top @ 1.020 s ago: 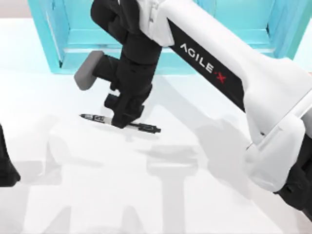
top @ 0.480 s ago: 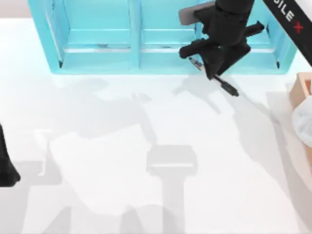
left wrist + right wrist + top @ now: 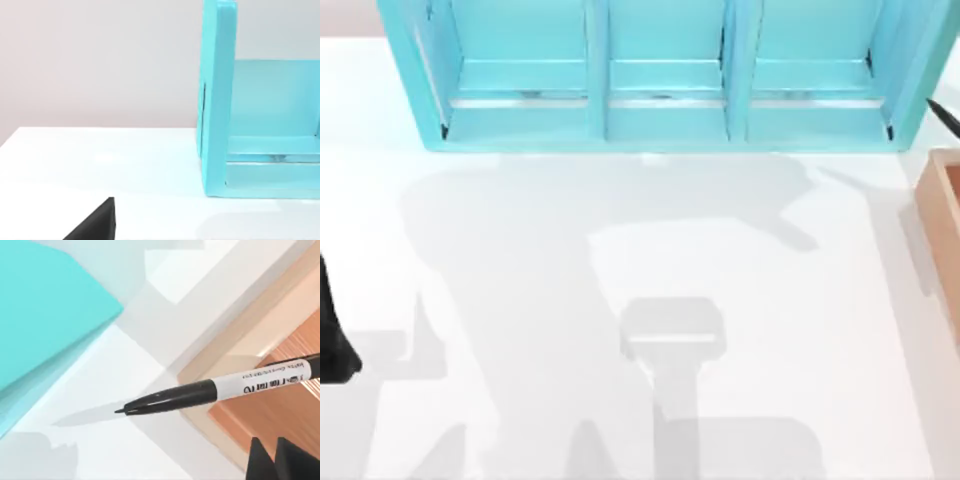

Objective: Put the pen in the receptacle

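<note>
The pen (image 3: 200,392), black with a white label band, hangs in the air in the right wrist view. Its tapered tip points past the rim of the wooden receptacle (image 3: 280,410) and its barrel lies above the box's corner. My right gripper (image 3: 274,460) shows as two dark fingertips close together beside the pen, shut on it. In the top view the pen's tip (image 3: 945,118) pokes in at the right edge, just behind the receptacle (image 3: 945,225). My left arm (image 3: 330,340) is parked at the table's left edge.
A turquoise shelf unit (image 3: 660,80) with three open bays spans the back of the white table (image 3: 650,300). Its end wall (image 3: 217,100) is in the left wrist view, and its corner (image 3: 45,305) lies near the pen.
My right arm has lifted the pen off the table's middle and carried it right, past the shelf front, out to the top view's right edge by the wooden receptacle. The left arm stayed still.
</note>
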Tool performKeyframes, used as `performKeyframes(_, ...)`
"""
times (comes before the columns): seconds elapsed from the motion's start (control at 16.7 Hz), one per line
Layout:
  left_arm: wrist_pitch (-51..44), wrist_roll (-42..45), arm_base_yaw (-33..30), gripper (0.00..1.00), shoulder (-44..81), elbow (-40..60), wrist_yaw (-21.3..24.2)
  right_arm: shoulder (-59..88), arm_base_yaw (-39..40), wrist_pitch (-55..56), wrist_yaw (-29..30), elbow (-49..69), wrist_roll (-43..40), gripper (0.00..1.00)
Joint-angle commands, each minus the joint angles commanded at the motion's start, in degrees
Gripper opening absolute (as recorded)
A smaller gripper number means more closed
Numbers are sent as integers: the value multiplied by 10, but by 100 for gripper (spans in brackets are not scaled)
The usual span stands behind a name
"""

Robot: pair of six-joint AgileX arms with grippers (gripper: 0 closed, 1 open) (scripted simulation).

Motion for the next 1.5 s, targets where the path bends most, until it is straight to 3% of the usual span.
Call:
performKeyframes(0.24, 0, 0, 0, 100, 0, 0, 0, -18, -87, 18, 52, -85, 191, 0)
performKeyframes(0.48, 0, 0, 0, 100, 0, 0, 0, -16, -134, 39, 82, -142, 286, 0)
performKeyframes(0.78, 0, 0, 0, 100, 0, 0, 0, -15, -141, 43, 87, -152, 300, 0)
performKeyframes(0.84, 0, 0, 0, 100, 0, 0, 0, 49, -136, 59, 82, -33, 299, 0)
performKeyframes(0.96, 0, 0, 0, 100, 0, 0, 0, 41, -139, 66, 85, -39, 305, 0)
performKeyframes(1.2, 0, 0, 0, 100, 0, 0, 0, 5, -136, 109, 89, -109, 308, 0)
performKeyframes(1.5, 0, 0, 0, 100, 0, 0, 0, -26, -121, 144, 85, -288, 300, 0)
